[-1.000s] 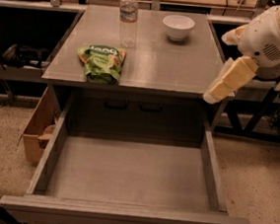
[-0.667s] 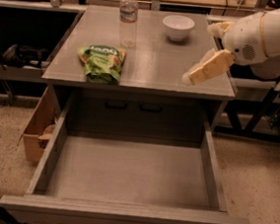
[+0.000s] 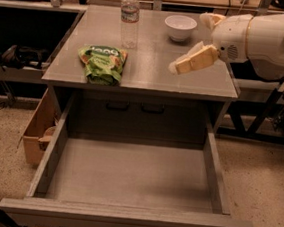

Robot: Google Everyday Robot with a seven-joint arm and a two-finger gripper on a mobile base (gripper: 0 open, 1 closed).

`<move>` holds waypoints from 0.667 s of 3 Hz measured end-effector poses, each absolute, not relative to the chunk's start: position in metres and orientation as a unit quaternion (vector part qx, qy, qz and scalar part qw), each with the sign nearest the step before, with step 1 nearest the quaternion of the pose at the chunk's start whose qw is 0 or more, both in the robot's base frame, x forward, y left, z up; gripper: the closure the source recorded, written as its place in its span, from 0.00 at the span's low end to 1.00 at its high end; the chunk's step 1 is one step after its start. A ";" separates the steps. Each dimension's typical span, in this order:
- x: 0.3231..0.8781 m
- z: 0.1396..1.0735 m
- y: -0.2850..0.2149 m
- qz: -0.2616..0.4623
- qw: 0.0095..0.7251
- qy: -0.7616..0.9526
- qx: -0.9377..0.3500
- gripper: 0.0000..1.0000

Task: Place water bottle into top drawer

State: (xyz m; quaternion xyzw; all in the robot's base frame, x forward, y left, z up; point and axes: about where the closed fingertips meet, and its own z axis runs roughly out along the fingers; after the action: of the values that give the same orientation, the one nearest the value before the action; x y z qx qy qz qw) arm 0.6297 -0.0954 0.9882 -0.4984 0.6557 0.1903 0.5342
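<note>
The water bottle [image 3: 129, 17], clear with a white cap and a pale label band, stands upright at the back left of the grey cabinet top [image 3: 146, 70]. The top drawer [image 3: 131, 175] is pulled fully out below, and nothing lies on its grey floor. My gripper [image 3: 183, 65], cream-coloured, reaches in from the right over the cabinet top, to the right of the bottle and apart from it. It holds nothing that I can see.
A white bowl [image 3: 180, 27] stands at the back of the top, just behind my gripper. A green snack bag [image 3: 102, 64] lies at the front left. A cardboard box [image 3: 37, 130] sits on the floor left of the cabinet. A black frame stands at the right.
My arm has swung left from beyond the cabinet's right edge to over the cabinet top, closer to the bowl and the bottle. The bottle, the bowl and the bag have not moved.
</note>
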 end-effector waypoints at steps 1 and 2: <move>0.629 0.988 -0.095 0.191 0.534 0.656 -0.499 0.00; 0.663 0.997 -0.082 0.217 0.566 0.644 -0.466 0.00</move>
State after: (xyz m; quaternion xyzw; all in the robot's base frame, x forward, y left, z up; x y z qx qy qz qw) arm 0.6628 -0.0817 0.9972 -0.4665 0.6444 0.2170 0.5658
